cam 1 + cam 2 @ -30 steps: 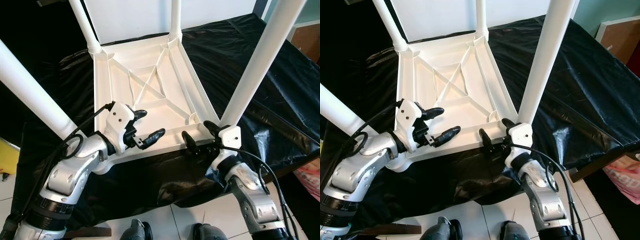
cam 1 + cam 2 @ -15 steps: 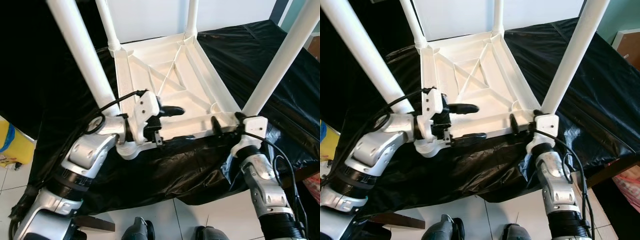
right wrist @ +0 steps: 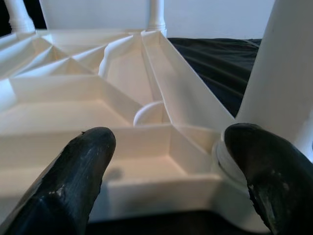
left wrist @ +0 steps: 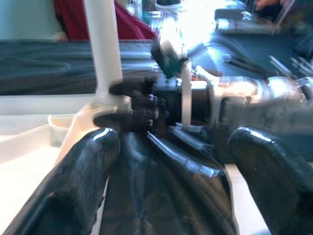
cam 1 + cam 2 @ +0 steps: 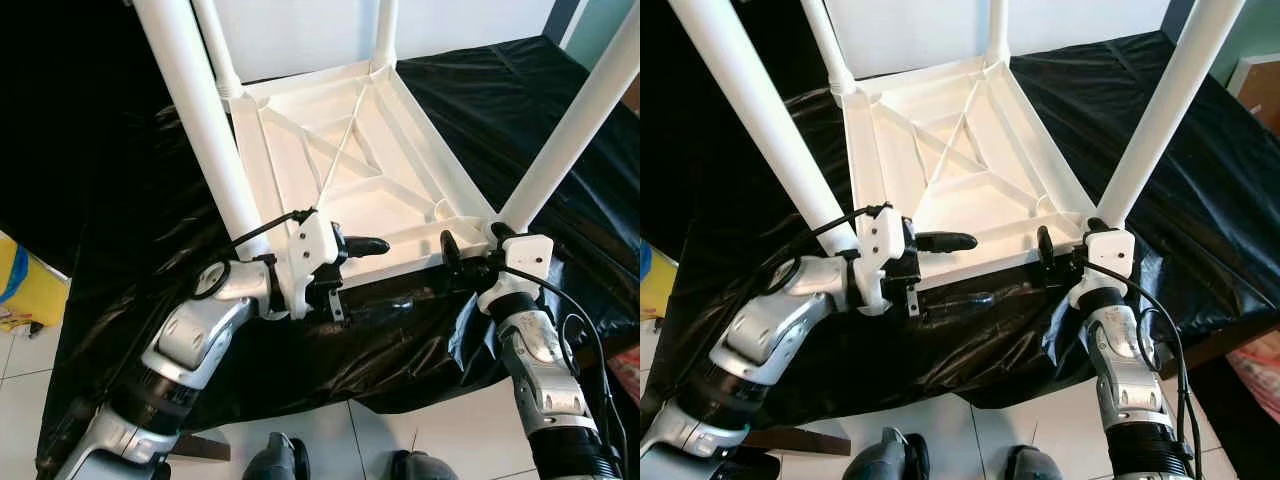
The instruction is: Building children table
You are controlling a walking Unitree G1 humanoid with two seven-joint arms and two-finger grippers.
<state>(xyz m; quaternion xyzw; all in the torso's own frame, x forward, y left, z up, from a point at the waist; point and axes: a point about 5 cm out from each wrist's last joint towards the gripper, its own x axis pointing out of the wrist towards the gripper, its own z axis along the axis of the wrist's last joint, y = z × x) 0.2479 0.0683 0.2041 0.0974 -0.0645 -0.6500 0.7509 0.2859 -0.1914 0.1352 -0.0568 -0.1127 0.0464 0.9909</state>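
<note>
Table (image 5: 340, 170) upturned, hands (image 5: 345, 270) (image 5: 470, 255) at near edge

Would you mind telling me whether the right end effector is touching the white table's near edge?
Cannot tell. In the right wrist view, the right end effector has open fingers either side of the table frame by a leg, with no contact plainly shown.

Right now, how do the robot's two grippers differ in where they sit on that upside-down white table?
The left gripper is at the near-left corner, one finger above the table rim and one below it. The right gripper is at the near-right corner, fingers spread beside the leg base. Both are open at the near edge.
</note>
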